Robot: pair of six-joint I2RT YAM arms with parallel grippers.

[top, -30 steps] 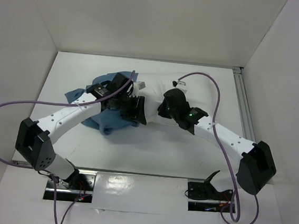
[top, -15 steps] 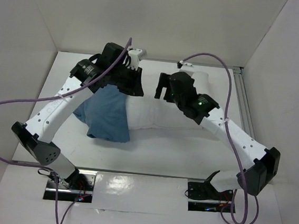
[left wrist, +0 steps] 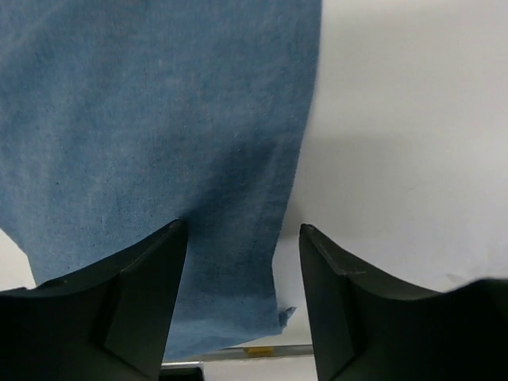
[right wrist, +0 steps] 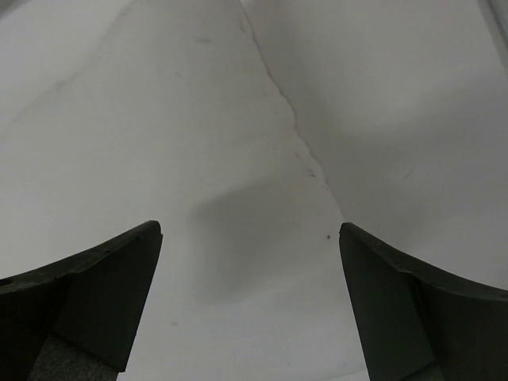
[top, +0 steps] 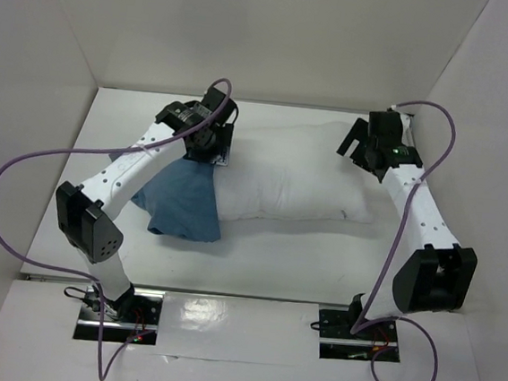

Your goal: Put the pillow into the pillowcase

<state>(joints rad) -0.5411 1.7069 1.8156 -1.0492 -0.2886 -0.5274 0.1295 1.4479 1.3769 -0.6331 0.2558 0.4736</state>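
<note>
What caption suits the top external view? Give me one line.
Open left gripper and right gripper above the pillow, blue pillowcase drawn over its left end.

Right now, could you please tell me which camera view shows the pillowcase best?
The top external view: it shows nearly the whole pillowcase, mostly smooth, drawn over the pillow's left end. The left wrist view gives only a close patch of its blue cloth. The right wrist view shows none of it.

The pillow's (top: pixel 301 172) left end lies hidden beneath the pillowcase (top: pixel 185 206) and the left pincer (top: pixel 211 146) from overhead.
</note>
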